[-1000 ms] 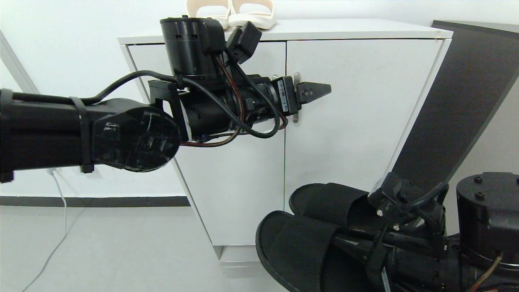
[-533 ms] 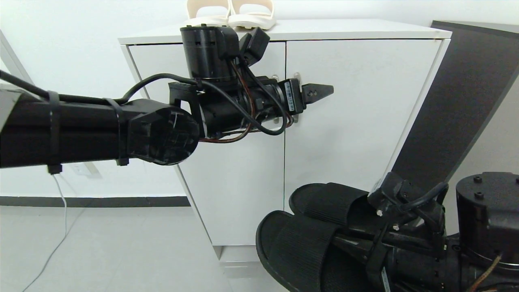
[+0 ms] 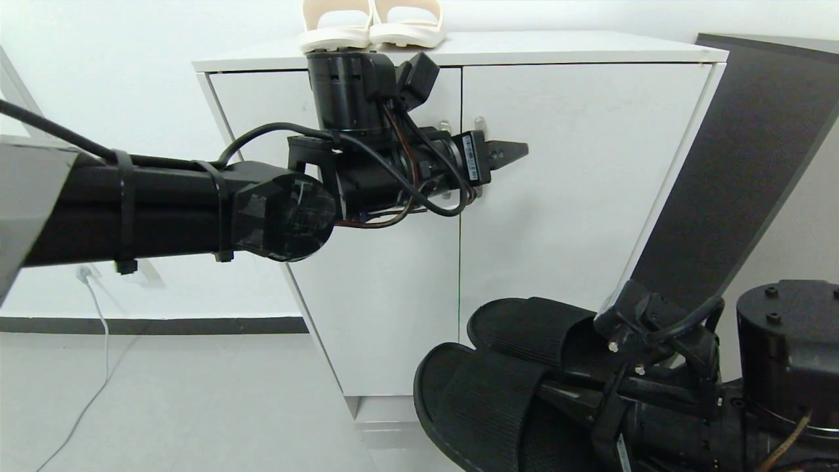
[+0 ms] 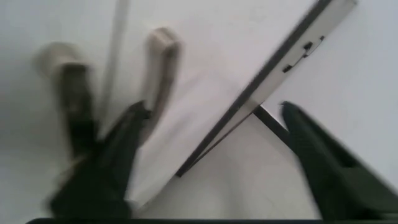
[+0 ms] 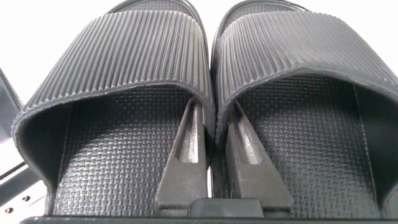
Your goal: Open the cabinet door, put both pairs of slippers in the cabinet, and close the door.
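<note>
White cabinet mid-frame, doors shut; door should swing light by slim handle. Black slippers lower right: soft ribbed rubber, light, inner walls pinched in right gripper jaws. Cream slippers top centre, on the cabinet. Left gripper jaws wide at handle.

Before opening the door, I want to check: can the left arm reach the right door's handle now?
Probably yes. The left gripper is open and close by the handle, with nothing between them. The black slippers in the right gripper hang lower, out of the way.
</note>
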Available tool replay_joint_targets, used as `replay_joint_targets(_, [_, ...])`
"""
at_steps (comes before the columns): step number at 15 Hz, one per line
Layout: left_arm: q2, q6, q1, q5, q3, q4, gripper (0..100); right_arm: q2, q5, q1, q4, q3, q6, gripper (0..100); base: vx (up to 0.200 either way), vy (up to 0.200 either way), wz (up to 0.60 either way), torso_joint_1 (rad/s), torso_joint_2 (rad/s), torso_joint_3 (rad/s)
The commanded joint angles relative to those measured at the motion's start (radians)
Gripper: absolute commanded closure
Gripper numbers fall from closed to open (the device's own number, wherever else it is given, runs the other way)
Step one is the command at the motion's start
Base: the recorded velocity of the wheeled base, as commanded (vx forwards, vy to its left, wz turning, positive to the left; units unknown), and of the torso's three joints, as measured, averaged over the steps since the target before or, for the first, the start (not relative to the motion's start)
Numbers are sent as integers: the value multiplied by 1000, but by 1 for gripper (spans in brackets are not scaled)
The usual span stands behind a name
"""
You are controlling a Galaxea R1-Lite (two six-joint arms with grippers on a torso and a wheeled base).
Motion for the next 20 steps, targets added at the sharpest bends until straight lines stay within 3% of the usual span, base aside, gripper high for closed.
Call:
replay_joint_targets(1, [-3,-1,-6,-4,3,1,100,-2,0,1,0,4,0,100,0,0,0,0,0,0])
replay_joint_targets(9, [-152,0,-39,-12,189,-12,100,-17,97,10,0,41,-2,100,0,0,0,0,0,0])
replay_joint_targets(13, [-207,-1,-85,-6,270,-33,100,-77,206,15,0,79,-45,100,0,0,0,0,0,0])
replay_joint_targets(20, [-308,-3,-144,-4,376,-42,100,-83,216,15,0,95,-66,100,0,0,0,0,0,0])
